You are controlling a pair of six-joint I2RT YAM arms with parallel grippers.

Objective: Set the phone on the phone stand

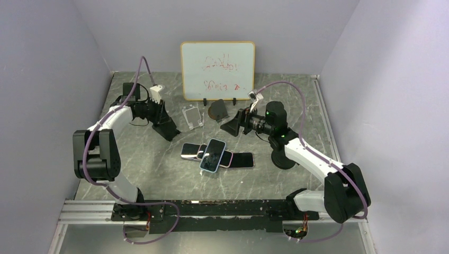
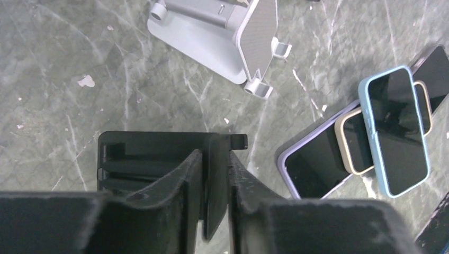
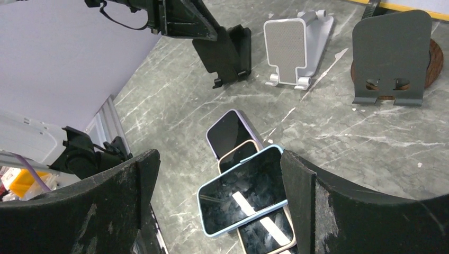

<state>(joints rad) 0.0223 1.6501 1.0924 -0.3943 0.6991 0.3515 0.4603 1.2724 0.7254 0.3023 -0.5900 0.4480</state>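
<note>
Black phone stand (image 2: 137, 151) being released by the left gripper (image 2: 214, 159); right gripper (image 3: 218, 166) being held apart above the blue-cased phone (image 3: 241, 197), which is lying atop other phones (image 3: 230, 132) on the surface (image 1: 159, 174). Nothing is being lifted yet: pickup and placement remain.

Whiteboard (image 1: 217, 70) with red scribbles, grey marbled table (image 1: 153, 177), lilac walls (image 1: 42, 79)

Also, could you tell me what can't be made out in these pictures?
Red scribbles on the white board: too small to read, top view.
Beige-cased phone: mostly under the light-blue-cased phone, left wrist view.
Brown round disc: largely behind the dark grey plate stand, right wrist view.
</note>
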